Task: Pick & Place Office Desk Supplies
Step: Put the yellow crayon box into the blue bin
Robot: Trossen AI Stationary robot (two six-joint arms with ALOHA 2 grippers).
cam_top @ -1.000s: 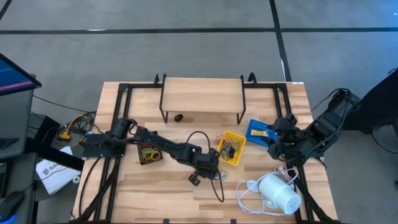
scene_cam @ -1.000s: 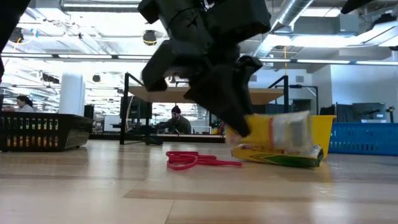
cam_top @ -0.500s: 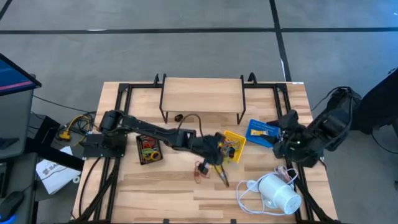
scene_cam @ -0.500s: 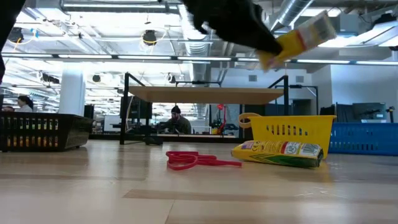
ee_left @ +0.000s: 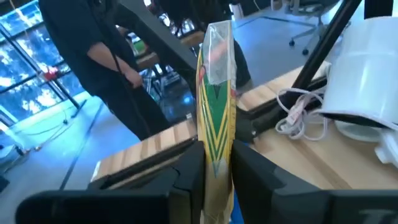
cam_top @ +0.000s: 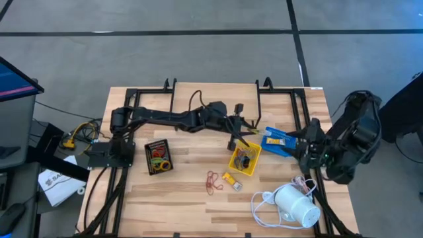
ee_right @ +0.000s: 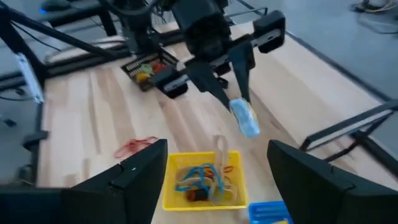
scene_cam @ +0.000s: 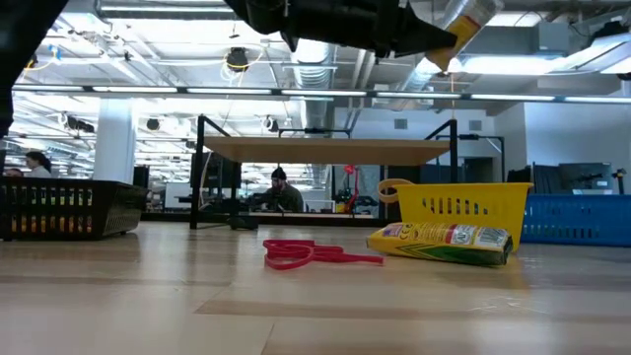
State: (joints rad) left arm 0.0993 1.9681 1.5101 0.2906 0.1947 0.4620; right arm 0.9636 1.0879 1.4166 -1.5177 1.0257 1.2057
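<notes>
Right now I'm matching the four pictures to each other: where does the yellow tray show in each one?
High view: yellow tray, just right of centre.
Low view: yellow tray, right of centre.
Left wrist view: not clearly in it.
Right wrist view: yellow tray, bottom centre.
Shared landmark: red rubber band loop, lying beside the tray.

Open wood [cam_top: 185, 198] beside red bands [cam_top: 213, 182].

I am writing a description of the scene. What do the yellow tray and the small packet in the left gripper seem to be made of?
The yellow tray looks like moulded plastic: uniform bright colour, slotted walls. The packet held in the left gripper seems to be thin printed card or paper, yellow and green, inside clear glossy film that catches light at its end; the exact material is uncertain.
</notes>
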